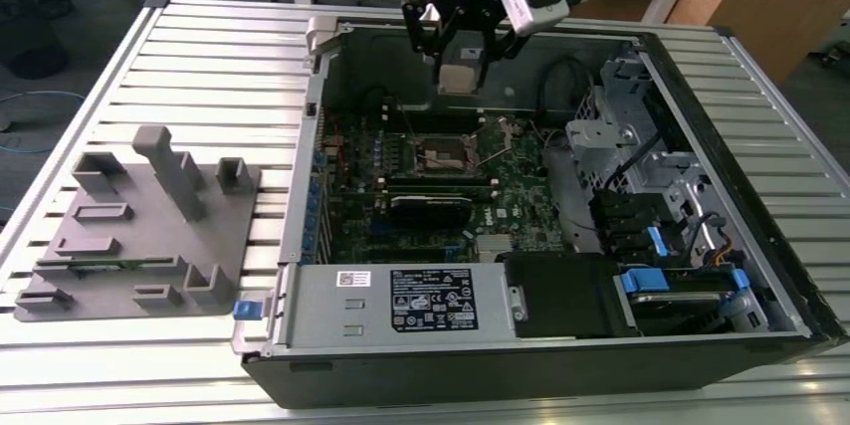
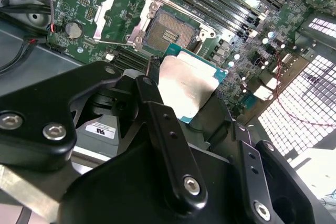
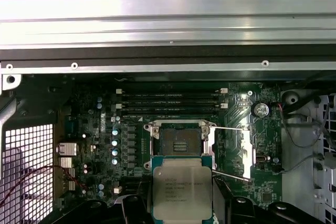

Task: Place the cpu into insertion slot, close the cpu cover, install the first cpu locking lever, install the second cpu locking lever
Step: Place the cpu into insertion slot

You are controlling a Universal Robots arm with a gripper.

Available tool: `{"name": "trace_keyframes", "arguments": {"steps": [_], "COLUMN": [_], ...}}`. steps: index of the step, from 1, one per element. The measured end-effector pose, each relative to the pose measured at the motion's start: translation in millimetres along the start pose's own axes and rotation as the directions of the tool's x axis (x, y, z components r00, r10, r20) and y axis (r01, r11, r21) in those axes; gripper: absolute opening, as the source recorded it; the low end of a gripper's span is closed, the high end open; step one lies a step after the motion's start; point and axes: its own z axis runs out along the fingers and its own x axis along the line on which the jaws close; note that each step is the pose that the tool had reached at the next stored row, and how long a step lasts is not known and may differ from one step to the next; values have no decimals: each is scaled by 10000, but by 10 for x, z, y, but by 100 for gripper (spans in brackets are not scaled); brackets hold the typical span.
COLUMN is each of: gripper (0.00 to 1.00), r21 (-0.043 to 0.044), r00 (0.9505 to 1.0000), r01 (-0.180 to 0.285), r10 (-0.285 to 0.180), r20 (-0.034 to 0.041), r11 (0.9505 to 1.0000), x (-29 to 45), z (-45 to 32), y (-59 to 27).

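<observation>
My gripper (image 1: 459, 75) hangs over the far part of the open computer case, shut on the cpu (image 1: 456, 80), a flat square chip with a dull silver top. Both wrist views show the cpu (image 2: 184, 85) (image 3: 181, 190) clamped between black fingers (image 2: 157, 124), held above the board and beside the insertion slot (image 3: 180, 141). The slot (image 1: 449, 154) (image 2: 168, 30) lies bare, with a dark centre and a silvery rim. The cpu cover (image 2: 102, 17) is swung open flat next to it. Two thin locking levers (image 3: 229, 128) (image 3: 231, 177) stand released along the cover's side.
Long black memory slots (image 3: 173, 100) run just beyond the socket. A labelled power supply (image 1: 425, 301) fills the case's near side, and a drive cage (image 1: 638, 146) stands on the exterior view's right. A grey part fixture (image 1: 146, 226) sits on the slatted table, left.
</observation>
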Motion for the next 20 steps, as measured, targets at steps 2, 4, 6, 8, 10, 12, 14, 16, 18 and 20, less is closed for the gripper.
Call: {"name": "trace_keyframes", "arguments": {"steps": [2,4,6,8,10,12,14,16,18,20], "gripper": [54,54,54,54,54,54,54,54,54,54], "r21": [0,0,-3,-2,0,1,0,0,1,0], "r00": [10000,10000,10000,10000,10000,10000,10000,10000,10000,10000], "r01": [0,0,0,0,0,0,0,0,0,0], "r10": [0,0,0,0,0,0,0,0,0,0], "r20": [0,0,1,1,0,0,0,0,-1,0], "r11": [10000,10000,10000,10000,10000,10000,10000,10000,10000,10000], "x": [0,0,0,0,-1,-1,-1,-1,-1,-1], "z": [6,9,13,23,34,41,45,54,59,61], "y": [0,0,0,-1,-1,-2,-2,-2,-3,-2]}}
